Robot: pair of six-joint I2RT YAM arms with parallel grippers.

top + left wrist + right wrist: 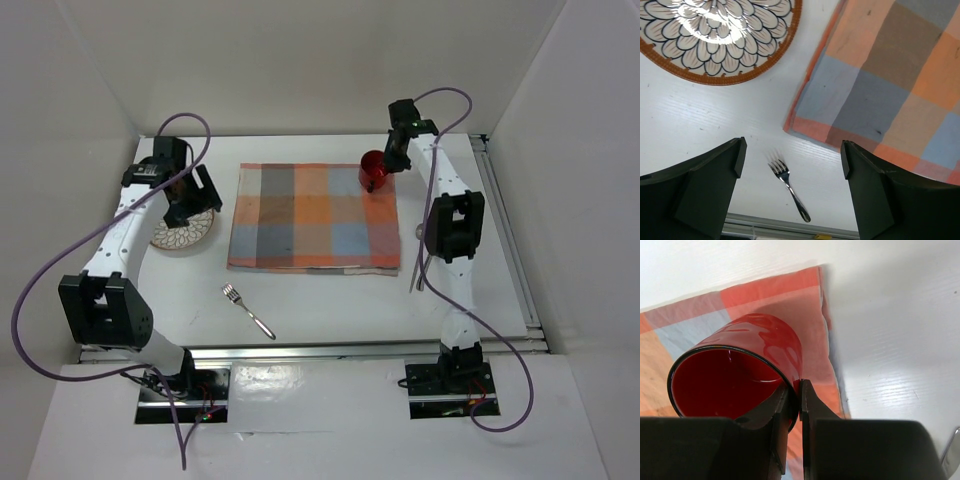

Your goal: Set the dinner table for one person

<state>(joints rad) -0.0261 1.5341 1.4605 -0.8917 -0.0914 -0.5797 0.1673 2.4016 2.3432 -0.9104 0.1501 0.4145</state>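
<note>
White table carries a checked mat at centre, a patterned plate to its left and a fork near the front edge. Left end effector hangs spread above the plate, empty. Right end effector pinches the wall of a red mug at the mat's far right corner.

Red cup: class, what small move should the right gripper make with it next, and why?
Probably lower the red cup onto the checked mat and then open. The right gripper is shut on the cup's rim, and the cup is at the mat's far right corner; whether it touches the cloth is unclear.
</note>
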